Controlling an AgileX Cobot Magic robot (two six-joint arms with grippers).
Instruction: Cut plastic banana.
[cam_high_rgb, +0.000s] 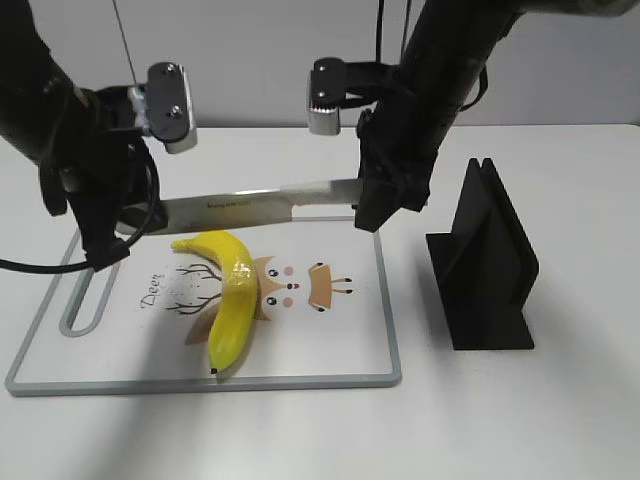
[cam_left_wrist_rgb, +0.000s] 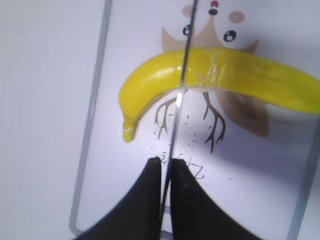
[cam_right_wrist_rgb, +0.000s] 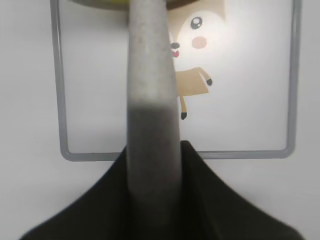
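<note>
The plastic banana (cam_high_rgb: 232, 298) is lying on the cutting board (cam_high_rgb: 330, 372), which is sitting on the table (cam_high_rgb: 560, 420). A knife (cam_high_rgb: 255, 207) is hanging level above the banana's far end, seemingly clear of it. The stand (cam_high_rgb: 483, 262) is standing right of the board.

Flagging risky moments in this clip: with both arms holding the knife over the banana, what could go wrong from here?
1. The left pincer pinches only the thin blade of the knife; pressing down could let it slip or twist.
2. The banana lies loose on the cutting board, unpinned; its glossy curve may roll or skid under the edge.
3. The right pincer holds the handle end; uneven descent between arms could tilt the blade.
</note>
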